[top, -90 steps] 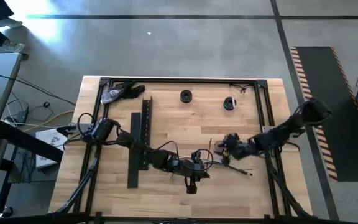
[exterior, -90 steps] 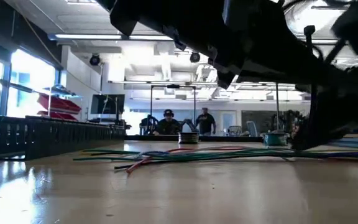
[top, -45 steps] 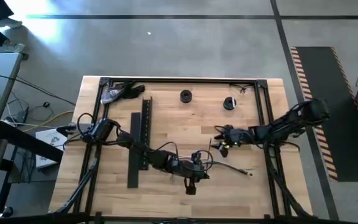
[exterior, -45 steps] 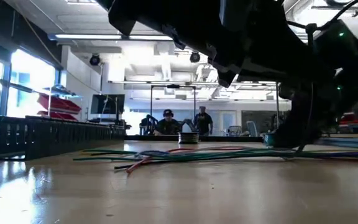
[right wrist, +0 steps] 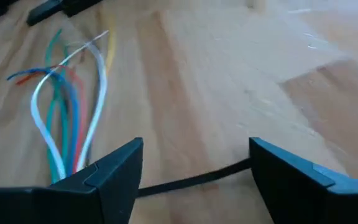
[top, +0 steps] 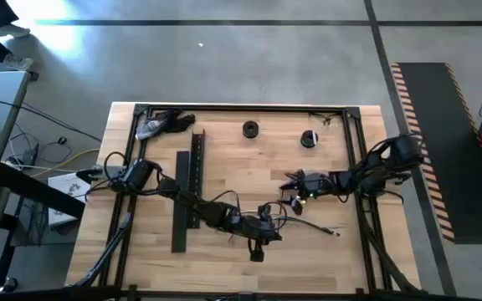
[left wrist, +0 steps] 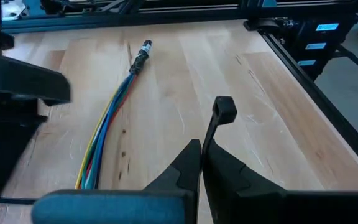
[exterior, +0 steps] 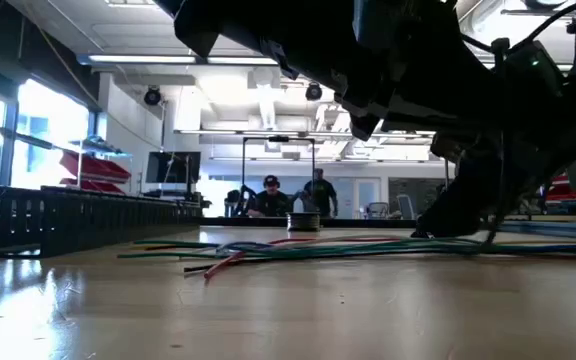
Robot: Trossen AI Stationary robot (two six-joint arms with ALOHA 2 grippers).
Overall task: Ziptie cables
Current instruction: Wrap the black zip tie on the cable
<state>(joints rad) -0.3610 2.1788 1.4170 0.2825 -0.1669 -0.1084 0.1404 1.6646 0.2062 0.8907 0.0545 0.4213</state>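
The loose bundle of thin coloured wires (left wrist: pixel 107 130) lies mid-table between the grippers — left gripper (left wrist: pixel 199 163) pinches a thin black ziptie (left wrist: pixel 213 121), right gripper (right wrist: pixel 194 171) gapes empty — so a careless pass could scatter strands.

The high camera is looking straight down on the whole table (top: pixel 325 251), the low one is sitting at tabletop height facing level across the cables (exterior: pixel 298 248) into the room, and both wrist cameras are hovering close above the table, sharing those cables (left wrist: pixel 107 118) (right wrist: pixel 64 106).
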